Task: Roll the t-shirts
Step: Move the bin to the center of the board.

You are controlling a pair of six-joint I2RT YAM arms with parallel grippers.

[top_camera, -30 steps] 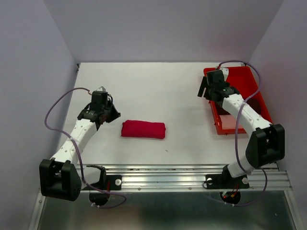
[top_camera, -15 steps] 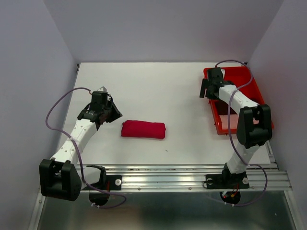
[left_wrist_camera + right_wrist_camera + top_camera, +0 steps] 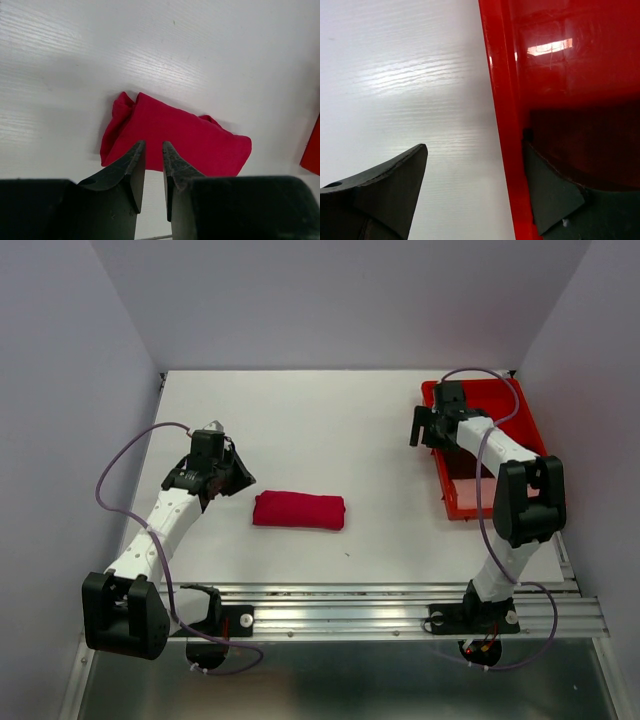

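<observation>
Straddling the left wall of the glossy red plastic tray (image 3: 500, 100), the right pincer (image 3: 474, 145) stands wide. One finger is over the white table (image 3: 395, 75), the other is inside the tray, and it holds nothing. If it closed here it would likely clamp the rigid wall, not a shirt, and any lift or pull could drag or tip the tray.

The rolled crimson-red cloth t-shirt (image 3: 299, 510) lies mid-table, well apart from the tray. The left pincer (image 3: 153, 145) is near the roll's left end, drawn to a narrow slit and empty. A careless sweep from that side could catch the roll and loosen it.

The overhead view alone shows pale pink cloth (image 3: 462, 495) at the tray's near end. The right wrist camera sees only shiny wall and a shadowed floor. The left wrist camera shows that the roll's left end is bunched and looser than the rest, which cannot be made out from above.
</observation>
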